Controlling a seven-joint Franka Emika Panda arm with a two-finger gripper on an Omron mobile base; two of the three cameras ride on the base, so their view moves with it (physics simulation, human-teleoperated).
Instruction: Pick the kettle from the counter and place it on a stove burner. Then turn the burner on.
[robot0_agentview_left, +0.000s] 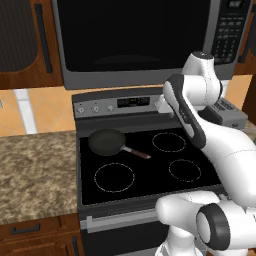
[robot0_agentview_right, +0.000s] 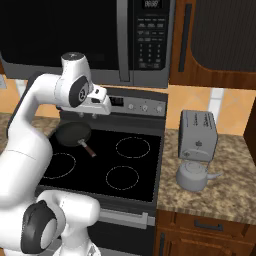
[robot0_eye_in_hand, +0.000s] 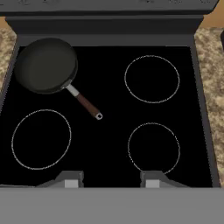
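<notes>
Glossy black glass cooktop (robot0_agentview_left: 150, 175) carries a dark round frying pan (robot0_agentview_left: 107, 141) on its rear left ring in the left base view. In the right base view, the pale silver-grey squat kettle (robot0_agentview_right: 192, 176) sits on speckled granite counter (robot0_agentview_right: 220, 197) right of the cooktop, before a boxy grey toaster (robot0_agentview_right: 198, 135). In the hand view, the gripper (robot0_eye_in_hand: 109, 180) hovers over the cooktop, fingers parted, holding nothing.

The desk (robot0_agentview_right: 235, 200), speckled brown and beige granite, runs on both sides of a glossy black glass cooktop (robot0_eye_in_hand: 109, 131). On the section right of the cooktop stand a boxy grey toaster (robot0_agentview_right: 198, 135) toward the back and, just in front of it, the pale silver-grey kettle (robot0_agentview_right: 193, 176). On the cooktop, a dark frying pan (robot0_eye_in_hand: 46, 65) sits at the rear left, its handle angled toward the centre. Three dotted rings lie uncovered, including the stove burner (robot0_eye_in_hand: 154, 148) at front right.
</notes>
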